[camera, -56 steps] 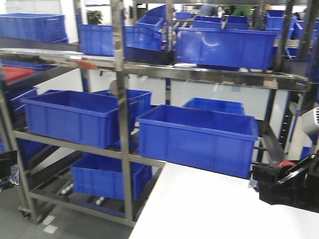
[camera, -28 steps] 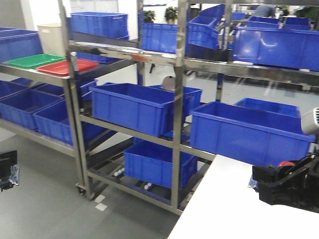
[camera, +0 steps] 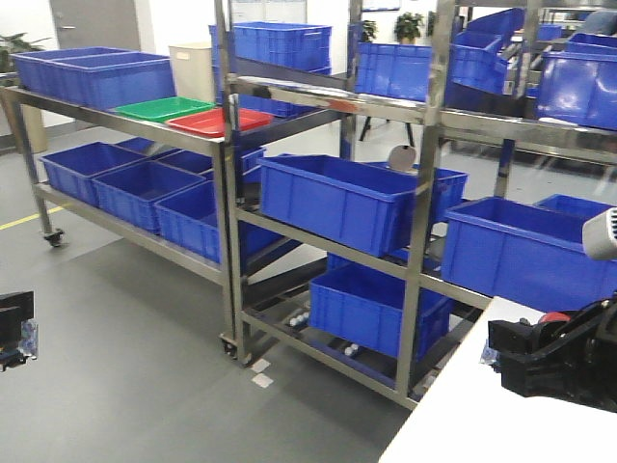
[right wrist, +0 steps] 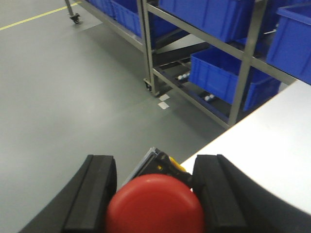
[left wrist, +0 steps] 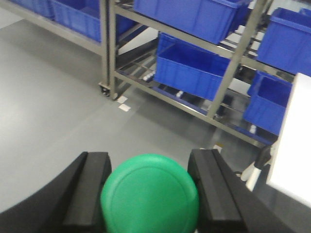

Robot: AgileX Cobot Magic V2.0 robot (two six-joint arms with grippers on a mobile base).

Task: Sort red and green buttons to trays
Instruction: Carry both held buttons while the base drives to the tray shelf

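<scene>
The green tray and the red tray lie side by side on the top shelf of a steel cart at the back left. In the left wrist view my left gripper is shut on the green button, whose round green cap fills the gap between the black fingers. My right gripper is shut on the red button, its black-and-clear block poking out ahead of the cap. In the front view the right gripper hangs over a white table's edge, and the left gripper shows only at the frame's left edge.
Steel racks hold deep blue crates between me and the trays. More blue crates and a cream tub sit by the trays. A white table is at the lower right, with grey floor at the left.
The front view has swung left: the racks slid right in frame, and the cart with both trays came fully into view. Both grippers keep their buttons.
</scene>
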